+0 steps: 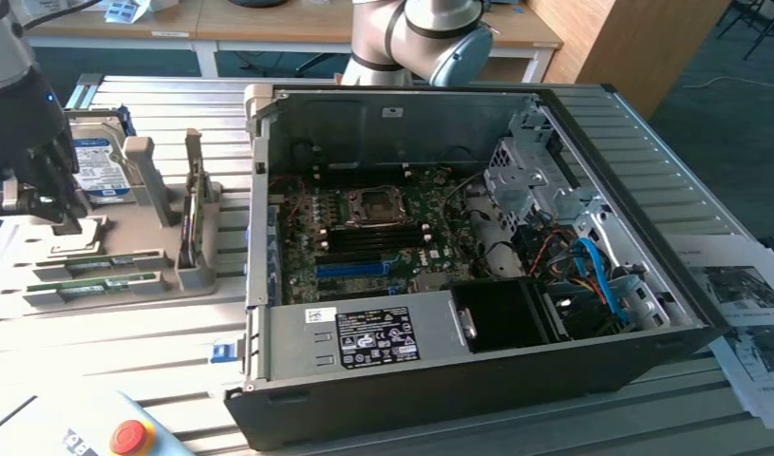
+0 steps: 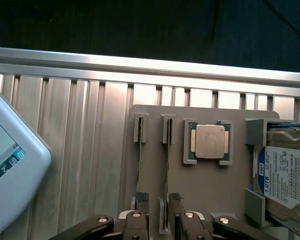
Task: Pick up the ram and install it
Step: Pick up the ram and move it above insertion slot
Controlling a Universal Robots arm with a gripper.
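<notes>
- Step in hand: pick-up; gripper (image 2: 159, 202) at the exterior view's left, over grey holder (image 2: 210, 185).
- Jaws spread, straddling the ram (image 2: 166, 165); not yet gripped.
- Likely need: a square squeeze on its faces.

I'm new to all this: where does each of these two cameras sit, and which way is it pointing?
Exterior view: off the arm, high up, looking down at the open computer case; the arm and its open gripper show.
Wrist view: on the wrist, looking straight down at the gray holder; the fingertips show, either side of a ram stick.
Shared: the holder, the hard drive and the gripper.
</notes>
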